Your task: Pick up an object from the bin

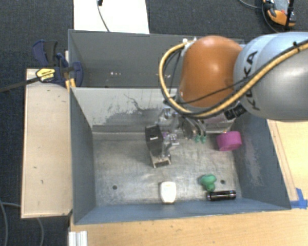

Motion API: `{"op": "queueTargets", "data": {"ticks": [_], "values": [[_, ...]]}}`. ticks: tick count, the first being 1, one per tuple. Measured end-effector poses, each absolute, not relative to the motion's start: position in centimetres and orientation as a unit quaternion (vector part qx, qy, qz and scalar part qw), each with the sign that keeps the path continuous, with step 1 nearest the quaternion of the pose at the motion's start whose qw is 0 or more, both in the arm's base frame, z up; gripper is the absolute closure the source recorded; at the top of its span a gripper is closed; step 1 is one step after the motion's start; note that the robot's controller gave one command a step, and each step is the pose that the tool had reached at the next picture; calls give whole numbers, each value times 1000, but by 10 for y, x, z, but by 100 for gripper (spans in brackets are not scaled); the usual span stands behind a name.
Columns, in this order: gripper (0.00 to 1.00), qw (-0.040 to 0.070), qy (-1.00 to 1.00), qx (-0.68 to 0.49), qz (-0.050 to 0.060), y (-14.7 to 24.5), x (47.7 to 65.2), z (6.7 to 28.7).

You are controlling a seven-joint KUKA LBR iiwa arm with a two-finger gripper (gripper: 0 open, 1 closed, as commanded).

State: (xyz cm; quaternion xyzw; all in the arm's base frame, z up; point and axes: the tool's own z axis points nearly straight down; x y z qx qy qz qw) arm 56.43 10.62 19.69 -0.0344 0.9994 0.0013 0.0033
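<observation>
My gripper (159, 148) hangs low over the bare bin floor at mid-bin, below the arm's orange cover. Nothing shows in its grasp. A cream rounded piece (168, 191) lies on the floor near the front wall, a little in front of the gripper. To the right, a magenta block (229, 140) rests by the right wall. A small green lump (207, 180) and a black cylinder (222, 195) lie in the front right corner, close together.
A small green bit (199, 137) shows under the wrist, between the gripper and the magenta block. The bin's sloped walls close in on all sides. The arm and its cables cover the bin's back right.
</observation>
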Motion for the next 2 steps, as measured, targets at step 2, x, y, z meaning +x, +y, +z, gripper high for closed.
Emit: {"op": "queueTargets", "data": {"ticks": [2], "values": [[100, -5, 997, -71, 0, 96, 558, 221]]}}
